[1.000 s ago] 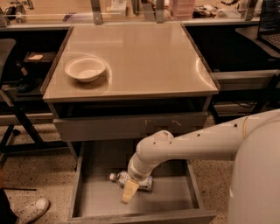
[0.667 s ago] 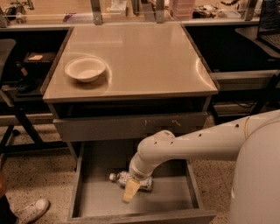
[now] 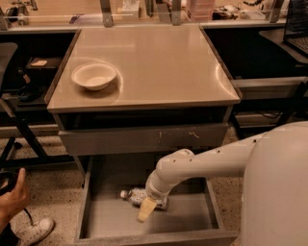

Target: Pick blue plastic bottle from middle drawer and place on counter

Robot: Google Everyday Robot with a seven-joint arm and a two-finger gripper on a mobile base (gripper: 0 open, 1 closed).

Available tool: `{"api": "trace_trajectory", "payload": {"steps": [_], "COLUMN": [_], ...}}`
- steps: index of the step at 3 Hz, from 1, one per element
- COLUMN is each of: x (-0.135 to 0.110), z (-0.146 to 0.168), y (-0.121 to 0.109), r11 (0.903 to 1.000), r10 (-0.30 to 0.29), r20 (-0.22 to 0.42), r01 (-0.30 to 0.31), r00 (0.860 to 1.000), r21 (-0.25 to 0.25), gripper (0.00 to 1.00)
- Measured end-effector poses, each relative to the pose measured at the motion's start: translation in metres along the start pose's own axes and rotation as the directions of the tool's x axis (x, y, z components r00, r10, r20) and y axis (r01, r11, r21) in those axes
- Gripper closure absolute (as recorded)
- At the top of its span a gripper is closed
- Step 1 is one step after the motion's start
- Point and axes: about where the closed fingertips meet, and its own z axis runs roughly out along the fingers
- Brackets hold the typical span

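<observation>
The blue plastic bottle (image 3: 134, 196) lies on its side on the floor of the open middle drawer (image 3: 187, 218), white cap pointing left. My gripper (image 3: 150, 205) reaches down into the drawer from the right and sits right over the bottle's right end, hiding that part. The bottle rests on the drawer floor. The glossy beige counter (image 3: 159, 62) above bears only a cream bowl (image 3: 94, 75) at its left.
A shut grey drawer front with pale scratch marks (image 3: 144, 139) sits above the open drawer. A person's hand (image 3: 12, 197) and shoe (image 3: 36, 230) are at the lower left. A cluttered workbench (image 3: 144, 14) runs along the back. My white arm (image 3: 269, 178) fills the lower right.
My gripper stays at the bottle's right end with almost no shift. The bottle has not moved. A person's hand has come into view at the left edge.
</observation>
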Motion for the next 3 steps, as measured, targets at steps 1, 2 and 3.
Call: {"api": "trace_trajectory", "payload": {"steps": [1, 2, 3], "x": [0.011, 0.022, 0.032], "z": [0.022, 0.040, 0.059], "y": [-0.016, -0.025, -0.031], "r11": [0.9997, 0.9992, 0.9987], "r10": [0.020, 0.032, 0.047], "r20": [0.002, -0.005, -0.008], "r01": [-0.020, -0.032, -0.047], "r00": [1.000, 0.999, 0.999], "r21": [0.016, 0.023, 0.020], "gripper": [0.00, 0.00, 0.00]}}
